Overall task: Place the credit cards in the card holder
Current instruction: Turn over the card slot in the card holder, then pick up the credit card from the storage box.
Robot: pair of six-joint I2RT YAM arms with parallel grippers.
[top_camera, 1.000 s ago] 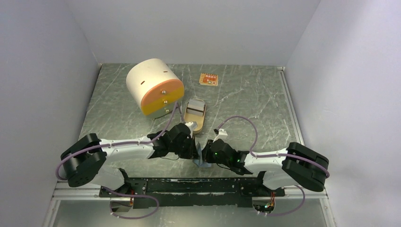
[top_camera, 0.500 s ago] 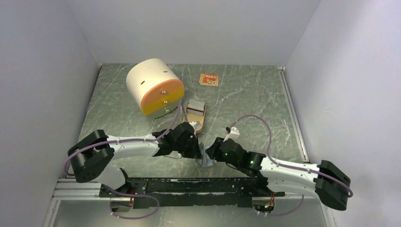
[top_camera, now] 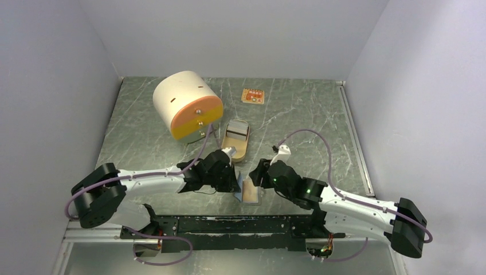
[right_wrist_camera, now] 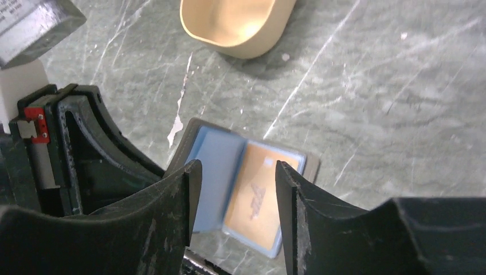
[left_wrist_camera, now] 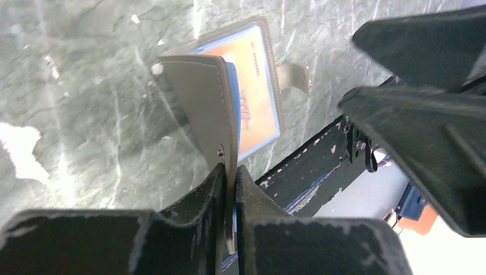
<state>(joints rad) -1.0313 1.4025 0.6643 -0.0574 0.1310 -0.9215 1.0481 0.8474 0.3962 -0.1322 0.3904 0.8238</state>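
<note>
The card holder [top_camera: 247, 192] lies open like a book near the table's front edge. One grey flap [left_wrist_camera: 203, 97] stands upright, and my left gripper [left_wrist_camera: 229, 169] is shut on its edge. A gold-orange credit card [right_wrist_camera: 261, 195] lies flat in the other half, with a blue rim around it. The raised flap's inner face [right_wrist_camera: 215, 169] is blue-grey; I cannot tell whether that is a card or lining. My right gripper [right_wrist_camera: 235, 200] hovers open just above the orange card, touching nothing. A second small orange card [top_camera: 253, 96] lies far back on the table.
A tan oval tin [top_camera: 235, 139] stands open just behind the holder. A large white cylinder with an orange face [top_camera: 187, 106] sits at the back left. The black mounting rail [top_camera: 229, 224] runs right in front of the holder.
My right gripper has opened and drawn back to the right. The holder, earlier upright between both grippers, now lies open with the orange card flat in it. The left gripper stays shut on its flap.
</note>
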